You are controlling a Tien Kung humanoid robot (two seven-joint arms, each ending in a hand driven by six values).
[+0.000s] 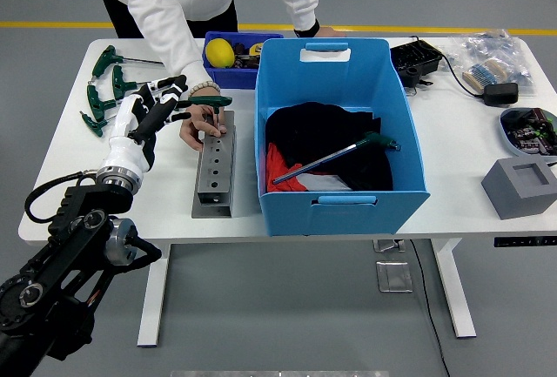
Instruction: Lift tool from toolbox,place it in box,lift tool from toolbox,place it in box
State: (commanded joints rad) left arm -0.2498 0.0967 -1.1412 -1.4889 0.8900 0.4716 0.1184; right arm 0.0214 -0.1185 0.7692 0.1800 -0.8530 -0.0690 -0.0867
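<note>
A grey metal tool holder (pixel 213 171) with a row of holes lies on the white table (pixel 452 159), left of the blue box (pixel 340 204). A green T-handle tool (pixel 207 101) stands in the holder's far end. A person's hand (pixel 197 126) grips its shaft. My left hand (pixel 150 109) is white, its fingers spread, just left of the tool's handle and holding nothing. In the blue box a green-handled hex key (pixel 335 156) lies on black cloth (pixel 324 137).
Several green T-handle tools (pixel 103 90) lie at the table's far left. A small blue bin (pixel 228 51) with a yellow object stands behind the holder. A black case (pixel 415 59), a bag (pixel 490 50), a round tray (pixel 526 127) and a grey foam block (pixel 521 186) are at the right.
</note>
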